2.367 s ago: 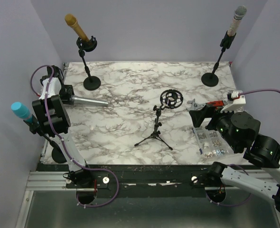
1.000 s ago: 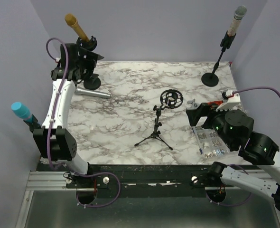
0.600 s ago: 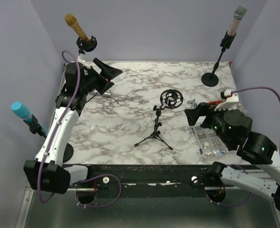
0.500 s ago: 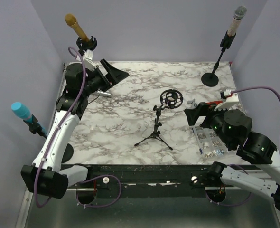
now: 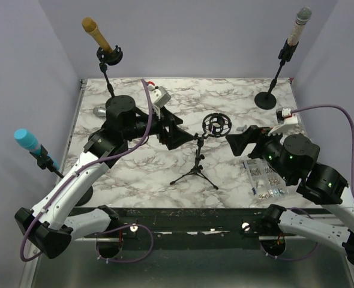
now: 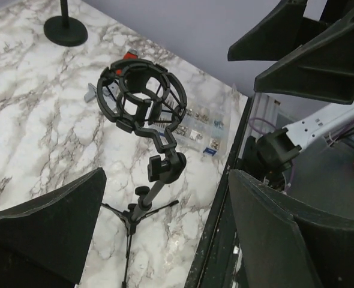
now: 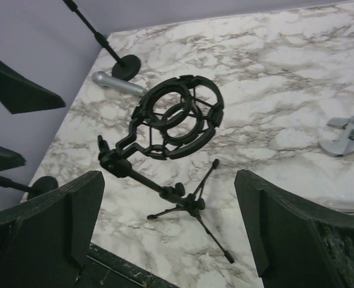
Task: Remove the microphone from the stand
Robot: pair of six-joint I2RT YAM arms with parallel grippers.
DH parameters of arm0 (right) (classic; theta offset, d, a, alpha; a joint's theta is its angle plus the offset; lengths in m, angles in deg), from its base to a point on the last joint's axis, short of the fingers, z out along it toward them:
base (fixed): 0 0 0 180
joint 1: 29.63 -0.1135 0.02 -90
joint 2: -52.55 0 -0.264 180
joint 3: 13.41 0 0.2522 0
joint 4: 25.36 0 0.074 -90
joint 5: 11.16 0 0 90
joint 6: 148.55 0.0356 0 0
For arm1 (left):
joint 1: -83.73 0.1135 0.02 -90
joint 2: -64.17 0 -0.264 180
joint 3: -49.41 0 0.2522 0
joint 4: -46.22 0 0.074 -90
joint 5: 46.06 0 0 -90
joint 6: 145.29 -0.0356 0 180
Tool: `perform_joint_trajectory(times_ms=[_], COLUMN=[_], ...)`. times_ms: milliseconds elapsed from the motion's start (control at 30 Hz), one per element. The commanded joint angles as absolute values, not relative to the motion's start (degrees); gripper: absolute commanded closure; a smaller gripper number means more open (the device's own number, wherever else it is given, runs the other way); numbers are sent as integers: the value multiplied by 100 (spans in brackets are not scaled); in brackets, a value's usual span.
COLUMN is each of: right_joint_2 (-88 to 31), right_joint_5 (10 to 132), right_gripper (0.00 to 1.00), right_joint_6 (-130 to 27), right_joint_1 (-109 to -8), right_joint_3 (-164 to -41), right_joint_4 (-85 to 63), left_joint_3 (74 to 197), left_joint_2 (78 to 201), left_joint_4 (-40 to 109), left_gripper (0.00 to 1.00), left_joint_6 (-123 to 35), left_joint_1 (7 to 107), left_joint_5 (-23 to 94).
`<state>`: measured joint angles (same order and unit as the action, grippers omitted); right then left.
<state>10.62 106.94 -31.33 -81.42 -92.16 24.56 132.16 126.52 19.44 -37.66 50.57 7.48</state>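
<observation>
A black tripod stand [image 5: 196, 168] in the middle of the table carries an empty ring-shaped shock mount [image 5: 216, 124], which also shows in the left wrist view [image 6: 142, 99] and the right wrist view [image 7: 177, 117]. A silver microphone [image 5: 99, 111] lies flat on the table at the far left, partly behind my left arm; it shows in the right wrist view [image 7: 118, 84]. My left gripper [image 5: 176, 129] is open and empty just left of the mount, jaws wide [image 6: 165, 234]. My right gripper [image 5: 240, 138] is open and empty just right of it [image 7: 171, 234].
A gold microphone [image 5: 96, 34] stands at back left, a grey one [image 5: 298, 24] at back right, a blue one [image 5: 28, 141] at the left edge. A clear parts box [image 5: 267, 178] and a wrench [image 7: 345, 137] lie under my right arm.
My left arm swung from the back left corner to the middle, open gripper now beside the shock mount. The silver microphone stays on the table. My right gripper edged left.
</observation>
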Motion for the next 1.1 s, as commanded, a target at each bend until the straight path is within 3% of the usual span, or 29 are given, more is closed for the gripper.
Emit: perform_joint_trajectory(times_ms=[0, 300, 500, 767, 900, 1067], right_joint_2=[1096, 1617, 1344, 939, 233, -293], right_joint_5=[9943, 9410, 9034, 6222, 4545, 4194], right_gripper=[1, 1, 0, 2, 10, 19], right_joint_6=[-2520, -1557, -1342, -977, -694, -157], right_joint_1=[-8157, -8158, -7993, -6045, -5185, -5068], right_joint_3=[-8802, -6313, -5880, -5337, -5187, -5216], right_joint_4=[1806, 238, -552, -1650, -2374, -2597], left_joint_3=[13260, 13332, 13261, 13250, 13217, 13226], left_joint_2=[12807, 13256, 13127, 13005, 12969, 13039], left_joint_4=[1744, 1667, 1730, 1703, 1757, 1759], left_gripper=[16, 11, 8, 8, 8, 8], left_joint_6=[-4116, -3878, -3866, -3910, -3887, -3843], left_joint_1=[4811, 4613, 4523, 4471, 4460, 4434], left_joint_5=[757, 683, 786, 909, 929, 881])
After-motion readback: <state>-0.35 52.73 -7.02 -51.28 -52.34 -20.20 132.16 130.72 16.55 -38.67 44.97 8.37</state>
